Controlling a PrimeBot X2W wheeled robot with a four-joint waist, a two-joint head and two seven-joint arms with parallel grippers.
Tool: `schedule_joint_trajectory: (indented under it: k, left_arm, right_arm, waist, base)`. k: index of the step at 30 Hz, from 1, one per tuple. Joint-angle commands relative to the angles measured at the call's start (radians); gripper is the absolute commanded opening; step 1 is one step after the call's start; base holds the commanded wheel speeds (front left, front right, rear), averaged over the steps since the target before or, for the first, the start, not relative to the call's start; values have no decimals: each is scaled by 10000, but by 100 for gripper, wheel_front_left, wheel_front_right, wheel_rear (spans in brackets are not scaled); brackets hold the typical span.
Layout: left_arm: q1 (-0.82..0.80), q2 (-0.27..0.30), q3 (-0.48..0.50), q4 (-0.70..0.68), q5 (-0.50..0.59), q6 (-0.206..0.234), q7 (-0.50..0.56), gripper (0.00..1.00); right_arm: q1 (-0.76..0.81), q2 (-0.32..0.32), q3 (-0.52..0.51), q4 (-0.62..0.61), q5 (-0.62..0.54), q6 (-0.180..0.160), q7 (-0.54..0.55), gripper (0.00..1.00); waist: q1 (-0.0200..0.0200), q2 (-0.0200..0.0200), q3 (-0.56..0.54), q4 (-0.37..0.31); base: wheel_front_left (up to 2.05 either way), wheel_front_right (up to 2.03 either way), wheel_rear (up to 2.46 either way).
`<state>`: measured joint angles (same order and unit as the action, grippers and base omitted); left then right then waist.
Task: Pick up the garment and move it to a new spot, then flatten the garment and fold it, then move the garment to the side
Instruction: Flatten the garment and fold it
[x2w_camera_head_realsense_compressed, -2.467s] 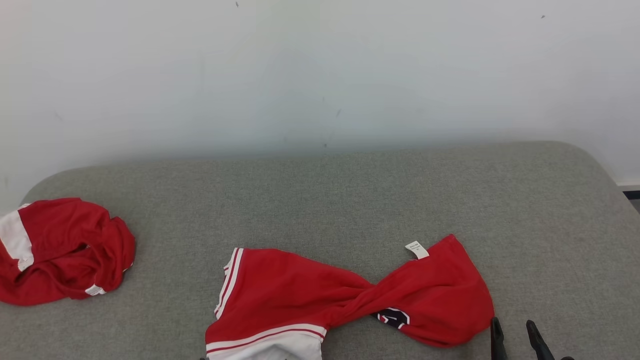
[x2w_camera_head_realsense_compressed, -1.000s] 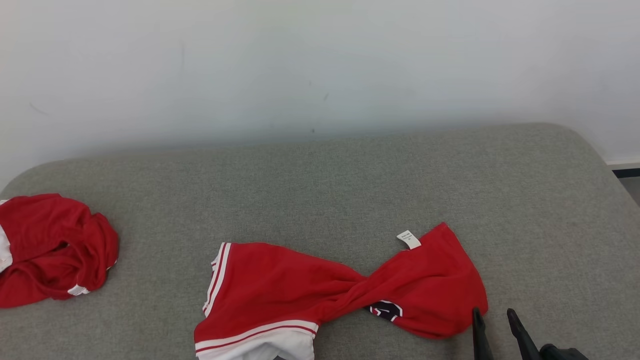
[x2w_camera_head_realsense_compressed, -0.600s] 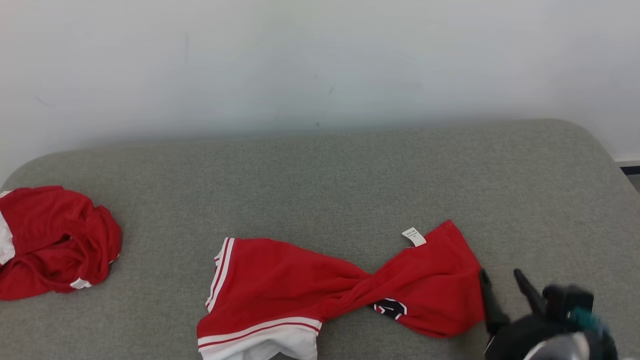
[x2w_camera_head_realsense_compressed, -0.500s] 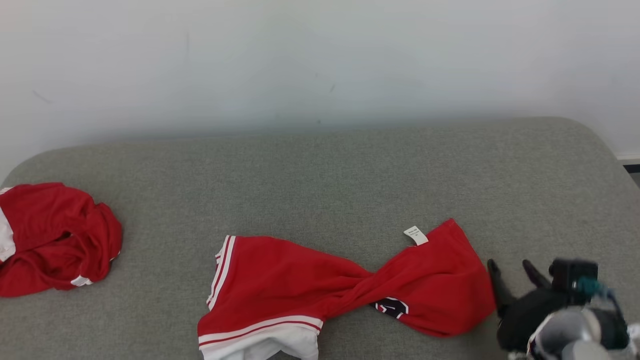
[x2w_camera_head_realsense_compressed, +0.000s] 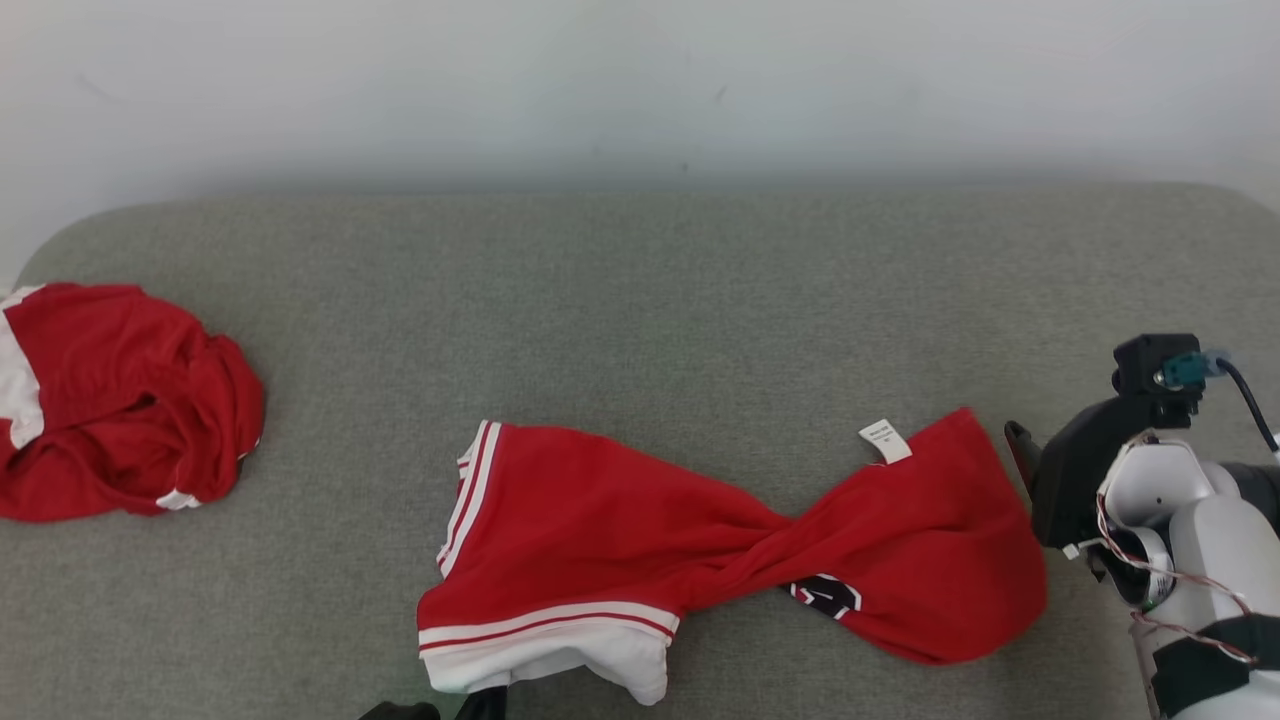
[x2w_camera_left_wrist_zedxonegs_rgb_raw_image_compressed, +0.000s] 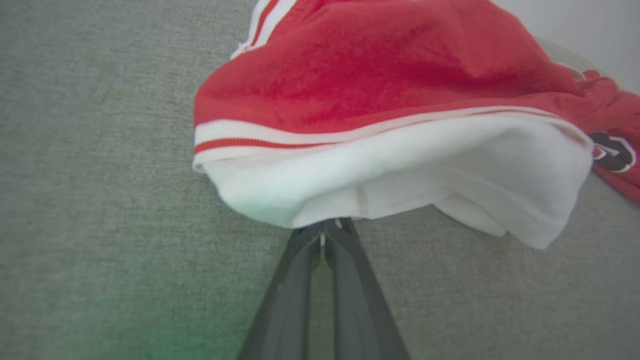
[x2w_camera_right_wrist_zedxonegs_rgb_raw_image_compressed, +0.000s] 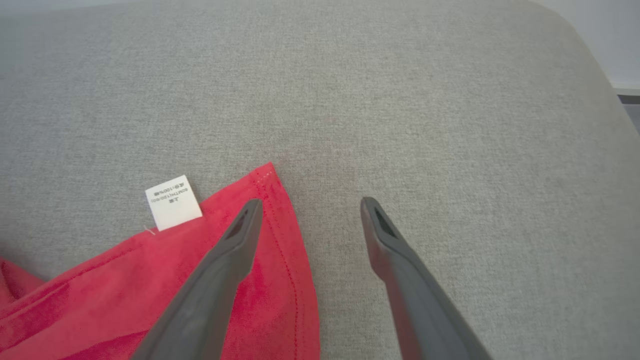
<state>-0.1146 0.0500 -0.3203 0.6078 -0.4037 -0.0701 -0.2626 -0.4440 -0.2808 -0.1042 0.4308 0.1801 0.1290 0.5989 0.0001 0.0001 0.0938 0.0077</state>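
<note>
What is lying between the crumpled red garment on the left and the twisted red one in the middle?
Nothing: the head view shows bare grey upholstery between the crumpled garment and the twisted garment.

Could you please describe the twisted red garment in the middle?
The garment is soft red fabric with white striped bands, a dark emblem and a white care label, lying twisted at its middle on the grey cushion. The left gripper pinches its white hem; the open right gripper straddles its red corner.
</note>
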Motion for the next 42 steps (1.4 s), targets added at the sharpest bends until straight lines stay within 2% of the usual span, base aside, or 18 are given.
schedule_joint_trajectory:
  k: [1, 6, 7, 8, 9, 10, 13, 26, 27, 28, 29, 30, 34, 38, 39, 41, 42]
  left_arm:
    - [-124, 8, -12, -75, 115, -2, -33, 0]
    - [-215, 8, -58, -264, 124, -44, -31, 0]
    - [-226, 9, -66, -271, 131, -29, -30, 0]
    - [-233, 11, -76, -267, 124, -17, -27, 0]
    - [-243, 14, -92, -246, 123, -14, -25, 0]
    - [-253, 18, -106, -246, 120, -10, -24, 0]
    - [-253, 21, -187, -225, 49, -13, 2, 0]
    - [-381, 31, -176, -240, 55, 60, 27, 0]
    - [-393, 31, -176, -230, 43, 56, 29, 0]
    - [-407, 31, -172, -217, 34, 60, 35, 0]
    - [-416, 31, -164, -204, 28, 70, 35, 0]
    - [-425, 31, -154, -191, 20, 75, 35, 0]
    - [-479, 29, -113, -143, 18, 74, 35, 0]
    - [-459, 28, -103, -146, 16, 60, 35, 0]
    - [-450, 28, -100, -150, 12, 58, 33, 0]
    - [-435, 25, -104, -175, -1, 61, 33, 0]
    - [-431, 23, -111, -189, -7, 66, 29, 0]
  right_arm:
    - [-238, -44, 135, 118, -92, 36, 65, 100]
    - [-842, -193, 513, 562, -386, 36, 389, 100]
    - [-959, -238, 635, 650, -426, 36, 416, 88]
    - [-1048, -269, 725, 747, -456, 36, 454, 84]
    - [-1125, -272, 802, 838, -505, 36, 510, 83]
    - [-1196, -264, 843, 910, -524, 36, 503, 90]
    - [-1336, -285, 862, 1128, -579, 36, 527, 99]
    - [-1672, -391, 1082, 1648, -463, 36, 322, 100]
    - [-1697, -407, 1128, 1686, -430, 36, 296, 98]
    - [-1717, -406, 1176, 1717, -408, 36, 273, 70]
    - [-1730, -390, 1236, 1722, -396, 36, 241, 54]
    - [-1748, -374, 1283, 1714, -387, 36, 225, 49]
    - [-1794, -406, 1436, 1709, -367, 36, 117, 47]
    - [-1737, -409, 1565, 1730, -253, 36, 192, 41]
    - [-1724, -415, 1599, 1725, -253, 36, 217, 36]
    - [-1707, -441, 1658, 1695, -229, 36, 222, 8]
    - [-1699, -450, 1686, 1676, -205, 36, 238, 0]
  waist:
    - [-1, -1, 391, 322]
    - [-1, -1, 697, 502]
    - [-1, -1, 745, 515]
    - [-1, -1, 798, 525]
    - [-1, -1, 836, 531]
    - [-1, -1, 869, 534]
    - [-1, -1, 937, 567]
    - [-1, -1, 1272, 586]
    - [-1, -1, 1288, 584]
    - [-1, -1, 1300, 579]
    - [-1, -1, 1307, 571]
    - [-1, -1, 1310, 559]
    - [-1, -1, 1278, 511]
    - [-1, -1, 1196, 465]
    - [-1, -1, 1181, 452]
    - [-1, -1, 1160, 430]
    - [-1, -1, 1148, 424]
  base:
    - [0, 0, 0]
    - [0, 0, 0]
    - [0, 0, 0]
    - [0, 0, 0]
    - [0, 0, 0]
    - [0, 0, 0]
    - [0, 0, 0]
    - [0, 0, 0]
    - [0, 0, 0]
    - [0, 0, 0]
    - [0, 0, 0]
    - [0, 0, 0]
    - [0, 0, 0]
    - [0, 0, 0]
    - [0, 0, 0]
    - [0, 0, 0]
    - [0, 0, 0]
